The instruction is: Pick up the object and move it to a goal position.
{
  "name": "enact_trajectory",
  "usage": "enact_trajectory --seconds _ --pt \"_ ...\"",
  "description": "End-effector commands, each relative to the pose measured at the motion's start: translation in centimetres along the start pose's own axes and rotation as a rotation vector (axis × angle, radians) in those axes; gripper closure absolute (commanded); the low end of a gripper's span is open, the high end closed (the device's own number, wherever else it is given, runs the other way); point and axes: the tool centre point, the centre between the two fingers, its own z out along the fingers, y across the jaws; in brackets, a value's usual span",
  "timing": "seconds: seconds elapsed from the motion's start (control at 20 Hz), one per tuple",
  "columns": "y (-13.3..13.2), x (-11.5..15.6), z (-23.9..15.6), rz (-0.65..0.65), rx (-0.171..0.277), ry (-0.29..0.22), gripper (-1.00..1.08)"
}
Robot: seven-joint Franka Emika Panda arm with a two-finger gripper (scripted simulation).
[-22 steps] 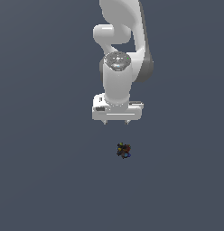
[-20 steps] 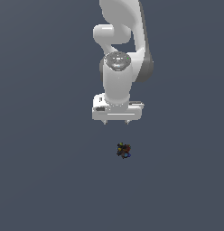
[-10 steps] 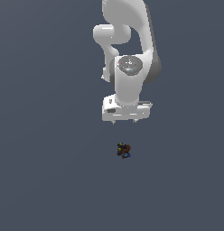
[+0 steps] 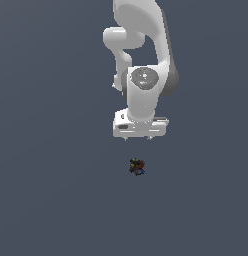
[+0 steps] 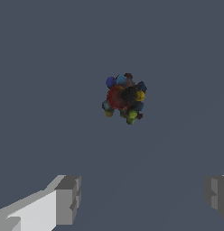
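Grey floor (image 4: 51,200), flat and unmarked, carries the object (image 4: 137,166), a tiny lumpy dark clump speckled red, yellow, blue and black, lying alone below the white arm (image 4: 143,45) in the exterior view. The gripper (image 4: 138,137) hangs over the floor with its jaws spread wide: in the wrist view the two fingers (image 5: 64,198) sit at opposite edges of the picture with bare floor between them, and neither touches anything. The object (image 5: 124,98) lies well apart from both fingers and nothing holds it.

Step in hand, as judged: the approach before the grasp. To do it well, the hand should first be carried sideways until the clump sits midway between the fingers, and only then lowered. The clump is much smaller than the hand, so the fingertips must reach almost to the floor before closing; a close made too high would pass over it. Its knobbly outline suggests it may roll or squirt aside under an off-centre pinch. How high the gripper stands above the floor cannot be read surely from either view.
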Motion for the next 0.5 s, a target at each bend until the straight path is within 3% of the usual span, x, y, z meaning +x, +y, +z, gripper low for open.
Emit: enact_trajectory --seconds 0.0,0.45 --pt "0.0 0.8 0.6 0.022 -0.002 0.003 -0.92" --pt "-0.1 4.9 4.3 0.143 -0.015 0.026 -0.92"
